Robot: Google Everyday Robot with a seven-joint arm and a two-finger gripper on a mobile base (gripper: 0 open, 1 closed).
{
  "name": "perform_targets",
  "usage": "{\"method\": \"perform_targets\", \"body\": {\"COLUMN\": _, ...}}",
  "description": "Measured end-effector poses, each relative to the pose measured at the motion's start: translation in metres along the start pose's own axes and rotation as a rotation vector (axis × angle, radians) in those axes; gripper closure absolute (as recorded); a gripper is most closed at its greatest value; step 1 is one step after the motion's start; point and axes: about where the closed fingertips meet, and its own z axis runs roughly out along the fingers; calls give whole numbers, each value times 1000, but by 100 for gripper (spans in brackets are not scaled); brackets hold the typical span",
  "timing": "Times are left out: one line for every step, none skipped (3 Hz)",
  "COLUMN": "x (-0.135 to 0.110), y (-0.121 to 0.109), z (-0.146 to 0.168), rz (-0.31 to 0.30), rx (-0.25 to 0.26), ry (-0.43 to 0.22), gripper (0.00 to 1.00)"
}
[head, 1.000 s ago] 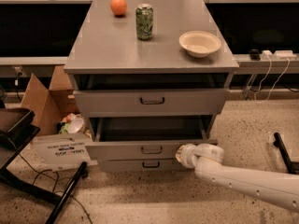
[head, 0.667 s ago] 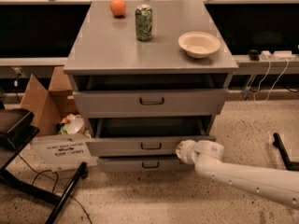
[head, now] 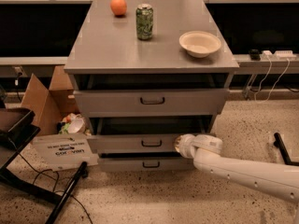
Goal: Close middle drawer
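The grey cabinet (head: 117, 41) has three drawers. The middle drawer (head: 135, 143) is the low-fronted one with a small dark centre handle; it stands pulled out a short way, its front a little ahead of the lowest drawer (head: 145, 164). The taller top drawer (head: 149, 101) also stands slightly out. My gripper (head: 179, 144) is at the end of the white arm coming in from the lower right. It is pressed against the right part of the middle drawer's front, to the right of the handle.
An orange (head: 118, 6), a green can (head: 144, 21) and a white bowl (head: 200, 43) stand on the cabinet top. A cardboard box (head: 42, 101) and a white sign (head: 63, 151) lie left of the cabinet. A black stand (head: 18, 125) is at far left, cables at right.
The middle drawer has slid back into the cabinet a little way, and my gripper has moved in with its front.
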Motion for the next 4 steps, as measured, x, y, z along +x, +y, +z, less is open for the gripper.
{"method": "perform_targets", "body": {"x": 0, "y": 0, "z": 0, "rz": 0, "rx": 0, "ry": 0, "gripper": 42}}
{"method": "perform_targets", "body": {"x": 0, "y": 0, "z": 0, "rz": 0, "rx": 0, "ry": 0, "gripper": 19}}
{"method": "perform_targets", "body": {"x": 0, "y": 0, "z": 0, "rz": 0, "rx": 0, "ry": 0, "gripper": 0}}
{"method": "perform_targets", "body": {"x": -1, "y": -1, "z": 0, "rz": -7, "rx": -2, "ry": 0, "gripper": 3}}
